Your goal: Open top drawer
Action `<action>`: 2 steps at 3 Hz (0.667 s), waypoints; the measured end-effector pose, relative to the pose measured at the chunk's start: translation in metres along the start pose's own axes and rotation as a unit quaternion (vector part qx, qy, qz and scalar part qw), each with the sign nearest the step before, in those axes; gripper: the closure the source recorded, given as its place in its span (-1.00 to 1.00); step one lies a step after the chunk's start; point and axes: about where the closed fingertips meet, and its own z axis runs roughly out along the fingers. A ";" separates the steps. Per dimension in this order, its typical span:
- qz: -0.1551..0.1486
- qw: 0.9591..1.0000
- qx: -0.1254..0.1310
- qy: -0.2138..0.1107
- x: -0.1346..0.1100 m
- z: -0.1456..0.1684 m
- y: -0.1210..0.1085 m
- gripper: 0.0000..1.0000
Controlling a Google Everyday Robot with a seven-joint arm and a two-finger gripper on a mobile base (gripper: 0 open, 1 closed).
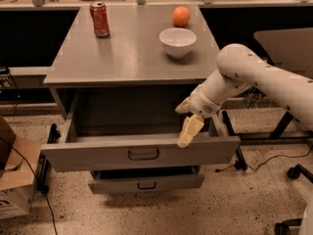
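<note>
The top drawer (98, 153) is a wide grey box with a small dark centre handle (143, 154). It stands pulled far out of the grey cabinet (127, 58), its inside dark. My gripper (188, 131) hangs from the white arm (254, 77) at the right part of the drawer's front edge, its pale fingers (190, 129) hooked over the top of the front panel. A narrower grey drawer (146, 182) below is slightly out.
On the cabinet top stand a red soda can (100, 18), a white bowl (177, 41) and an orange (181, 16). A cardboard box (12, 180) sits on the floor at left. A table leg and cables (274, 146) lie at right.
</note>
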 end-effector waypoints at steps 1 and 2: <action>-0.002 1.000 -0.008 0.021 0.000 0.002 0.003 -1.00; 0.013 0.998 -0.023 0.051 0.012 0.001 0.024 -1.00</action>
